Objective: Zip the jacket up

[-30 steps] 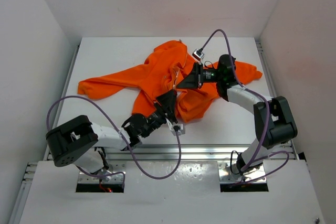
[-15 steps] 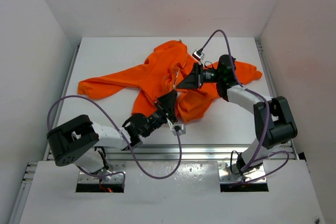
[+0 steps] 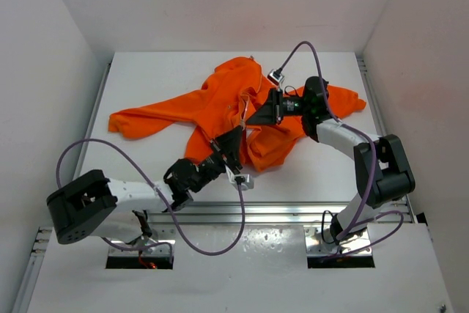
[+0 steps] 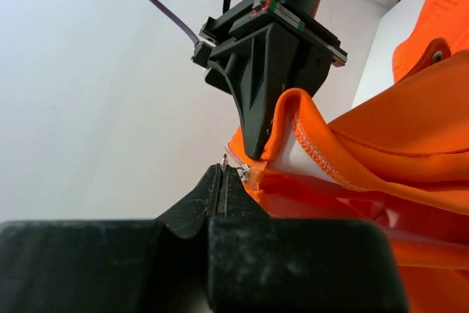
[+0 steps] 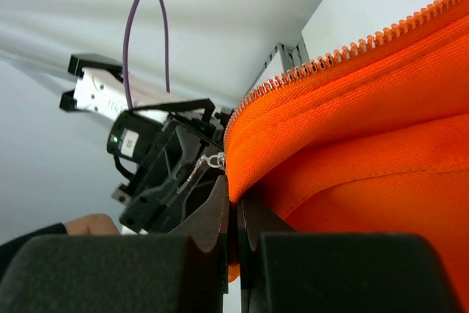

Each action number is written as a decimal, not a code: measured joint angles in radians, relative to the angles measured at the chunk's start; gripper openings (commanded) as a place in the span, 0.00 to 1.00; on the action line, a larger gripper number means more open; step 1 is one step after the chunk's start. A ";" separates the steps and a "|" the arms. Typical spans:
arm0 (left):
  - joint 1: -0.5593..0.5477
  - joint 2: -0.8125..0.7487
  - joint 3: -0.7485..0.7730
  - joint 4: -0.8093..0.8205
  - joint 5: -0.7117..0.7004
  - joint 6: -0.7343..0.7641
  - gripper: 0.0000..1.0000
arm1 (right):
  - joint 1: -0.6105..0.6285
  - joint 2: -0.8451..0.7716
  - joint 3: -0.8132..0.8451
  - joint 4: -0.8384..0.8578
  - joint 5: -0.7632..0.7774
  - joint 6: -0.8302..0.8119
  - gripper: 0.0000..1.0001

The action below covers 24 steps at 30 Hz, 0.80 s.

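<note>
A: Jacket (image 3: 212,104) status?
B: Soft orange fabric, crumpled mid-tabletop (image 3: 146,71) toward the far edge. One sleeve runs to the left edge, the other to the right edge. Toothed zipper (image 5: 344,53) on orange tape.
A: Fingers?
B: Left fingers (image 4: 192,210) are pressed together on the small metal pull (image 5: 214,159) (contact is tiny). Right fingers (image 5: 209,214) are clamped on the jacket edge beside the zipper.
A: Change from 0.5 s ago?
B: The left arm (image 3: 132,192) elbow swung toward the near left corner. The jacket lies the same.
</note>
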 measured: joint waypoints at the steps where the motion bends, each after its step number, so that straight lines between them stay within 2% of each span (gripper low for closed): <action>1: 0.000 -0.017 -0.001 -0.017 0.004 -0.014 0.00 | 0.000 0.000 0.000 0.003 -0.006 -0.003 0.00; 6: 0.000 -0.109 0.000 -0.149 0.021 -0.106 0.00 | 0.005 0.000 0.000 0.013 -0.027 -0.018 0.00; 13: 0.032 -0.206 0.094 -0.389 0.074 -0.341 0.00 | 0.005 0.000 0.000 0.052 -0.064 -0.037 0.00; 24: 0.126 -0.216 0.191 -0.531 0.147 -0.628 0.00 | 0.005 0.000 -0.002 0.094 -0.094 -0.052 0.00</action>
